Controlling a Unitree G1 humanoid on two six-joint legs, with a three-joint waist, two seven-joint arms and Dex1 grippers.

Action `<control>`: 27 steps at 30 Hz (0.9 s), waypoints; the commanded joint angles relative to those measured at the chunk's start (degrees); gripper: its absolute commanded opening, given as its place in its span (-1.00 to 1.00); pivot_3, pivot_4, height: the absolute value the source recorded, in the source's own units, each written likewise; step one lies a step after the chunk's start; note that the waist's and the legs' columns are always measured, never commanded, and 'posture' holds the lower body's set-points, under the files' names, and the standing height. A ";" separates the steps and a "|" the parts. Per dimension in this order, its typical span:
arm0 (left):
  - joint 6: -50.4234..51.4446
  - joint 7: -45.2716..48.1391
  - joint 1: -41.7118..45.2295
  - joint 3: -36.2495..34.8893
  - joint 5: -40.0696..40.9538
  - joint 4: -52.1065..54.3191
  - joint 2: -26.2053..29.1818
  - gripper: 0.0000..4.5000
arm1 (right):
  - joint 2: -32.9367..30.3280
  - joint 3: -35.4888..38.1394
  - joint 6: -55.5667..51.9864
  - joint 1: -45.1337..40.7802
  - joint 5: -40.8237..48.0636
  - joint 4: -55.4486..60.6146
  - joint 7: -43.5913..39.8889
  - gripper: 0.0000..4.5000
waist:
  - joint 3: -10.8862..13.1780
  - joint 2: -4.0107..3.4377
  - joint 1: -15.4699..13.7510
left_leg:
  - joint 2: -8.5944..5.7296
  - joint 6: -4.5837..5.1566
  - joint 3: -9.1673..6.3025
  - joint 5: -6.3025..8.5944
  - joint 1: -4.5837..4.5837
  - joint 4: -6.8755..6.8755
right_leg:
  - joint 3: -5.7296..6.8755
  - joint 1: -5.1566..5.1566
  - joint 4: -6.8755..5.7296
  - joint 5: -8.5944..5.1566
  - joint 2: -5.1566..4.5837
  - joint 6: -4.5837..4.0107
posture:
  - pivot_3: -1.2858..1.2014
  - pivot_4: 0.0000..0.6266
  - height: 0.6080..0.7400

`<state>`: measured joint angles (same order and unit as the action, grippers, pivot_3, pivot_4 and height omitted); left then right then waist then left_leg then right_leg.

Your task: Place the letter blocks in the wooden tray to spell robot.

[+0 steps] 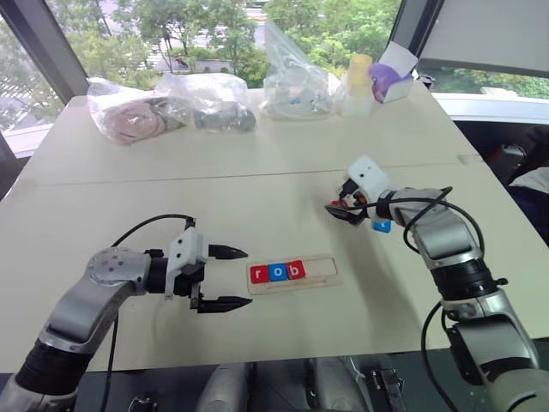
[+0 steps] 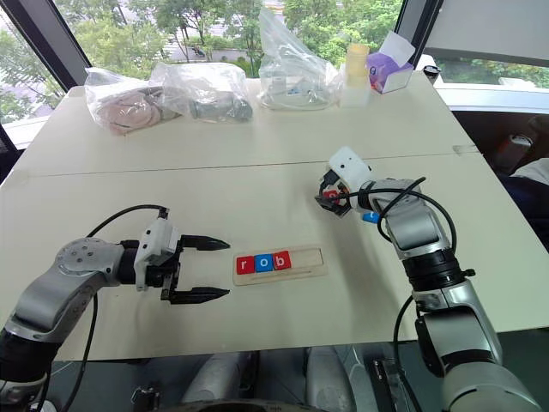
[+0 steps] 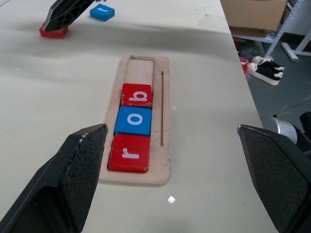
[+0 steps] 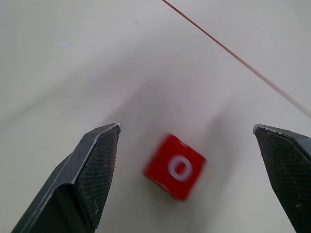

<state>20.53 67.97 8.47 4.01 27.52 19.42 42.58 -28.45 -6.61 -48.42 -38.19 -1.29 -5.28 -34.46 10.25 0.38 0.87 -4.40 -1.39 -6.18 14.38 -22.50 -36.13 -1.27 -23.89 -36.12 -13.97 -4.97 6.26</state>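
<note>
The wooden tray [image 1: 322,275] lies on the table in front of me. Its left part holds a red r block [image 1: 257,275], a blue o block [image 1: 276,273] and a red b block [image 1: 295,269]; its right part is bare. My left gripper [image 1: 246,277] hovers open just left of the tray, pointing at it. My right gripper [image 4: 186,127] is open over a red o block [image 4: 175,166], which lies flat on the table between and ahead of the fingers without touching them. A blue t block [image 1: 382,226] lies just beside this gripper.
Clear plastic bags [image 1: 206,101] with assorted contents line the far edge of the table, beside a yellow-capped bottle [image 1: 358,81] and a purple and white box [image 1: 390,77]. A seam [image 1: 214,178] crosses the tabletop behind the tray.
</note>
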 commanded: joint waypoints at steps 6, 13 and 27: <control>-0.67 -0.57 1.11 0.55 -0.07 1.42 -0.33 1.00 | 5.60 5.21 -10.95 1.34 2.46 3.20 8.13 0.98 | -0.01 -0.01 -0.03 | 0.01 -0.01 0.01 -0.01 0.00 -0.02 | 0.00 0.00 -0.02 0.02 0.12 0.00 | 0.03 -0.52 1.00; -0.79 -1.30 1.83 0.74 -0.49 0.94 -0.87 1.00 | 9.87 6.23 -14.43 0.83 3.88 3.38 11.97 0.76 | -0.03 -0.03 0.30 | 0.09 -0.01 0.01 -0.01 0.03 -0.03 | -0.01 0.01 -0.03 0.05 0.25 -0.06 | 0.03 -0.52 1.00; -1.09 -2.56 1.24 0.93 -0.72 1.08 -2.09 1.00 | 9.26 11.83 -33.60 5.97 8.76 25.13 15.45 -0.49 | -0.03 -0.05 -0.30 | 0.13 -0.04 -0.01 -0.04 -0.07 -0.02 | 0.00 -0.08 -0.03 0.10 0.29 -0.13 | 0.03 -0.52 1.00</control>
<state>20.48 65.67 9.57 5.45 26.63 19.24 40.52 -17.98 3.63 -78.73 -32.99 6.37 13.42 -18.93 10.22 0.33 0.57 -4.28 -1.43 -6.20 14.34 -22.62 -36.17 -1.26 -24.00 -36.14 -13.88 -4.69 6.13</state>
